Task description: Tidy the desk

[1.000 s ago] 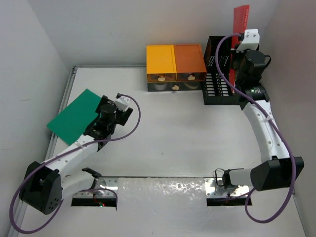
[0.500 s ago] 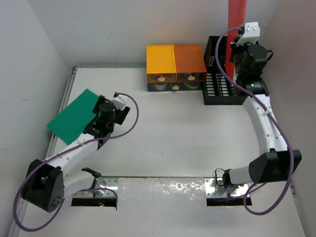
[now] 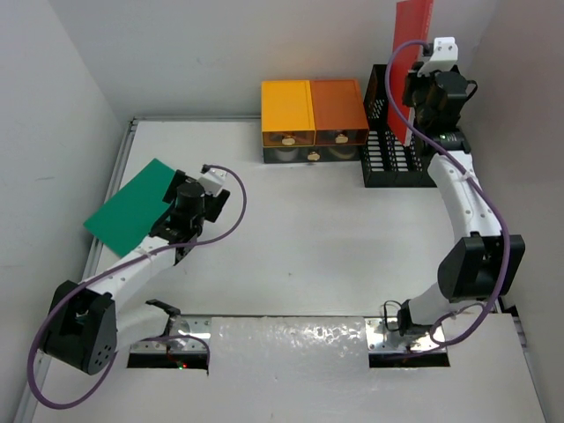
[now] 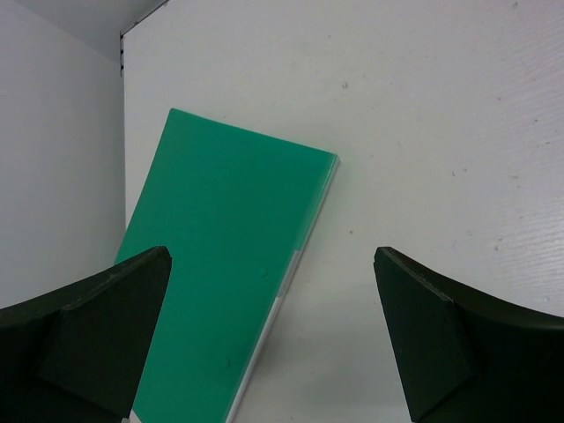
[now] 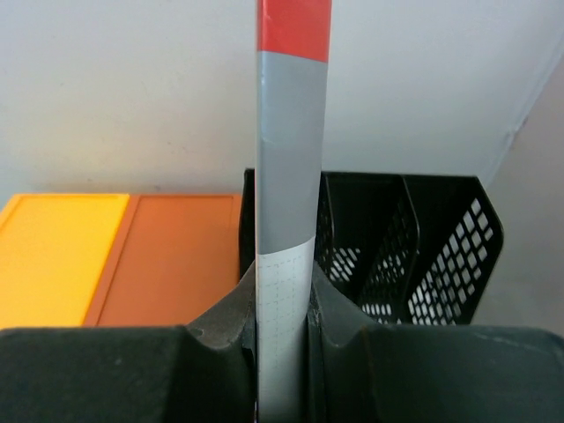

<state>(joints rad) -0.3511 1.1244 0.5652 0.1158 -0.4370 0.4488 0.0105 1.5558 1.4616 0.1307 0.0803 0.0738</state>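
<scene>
A: Right side first. What's the right gripper (image 5: pixel 284 308) doing?

B: Clamped on a thin red plastic folder with a grey-and-white spine (image 5: pixel 284 176), spine pinched between both fingers. Long axis upright, edge-on to the wrist camera.

A: And the target?

B: Judging by the task, the black mesh file rack (image 3: pixel 397 152) at the far right of the large white rectangular table (image 3: pixel 308 247). The rack sits below and just beyond the gripper. The folder stands over the rack's left end, next to the orange-and-yellow drawer unit (image 3: pixel 313 119). Which slot it lines up with, can't tell, nor whether the lower edge is already inside.

A: So the move turns on what?

B: A straight descent, I'd say, with the folder's plane kept parallel to the dividers. If it tilts, the edge is likely to catch a mesh wall.

A: Left side?

B: The left gripper (image 4: pixel 270 253) has its fingers wide apart, holding nothing, above the near long edge of a flat green plastic folder (image 4: pixel 220 273). That folder lies flat at the table's left edge, long axis running diagonally. The left arm is clearly the nearer one for it, and the rack is well apart from it.
</scene>
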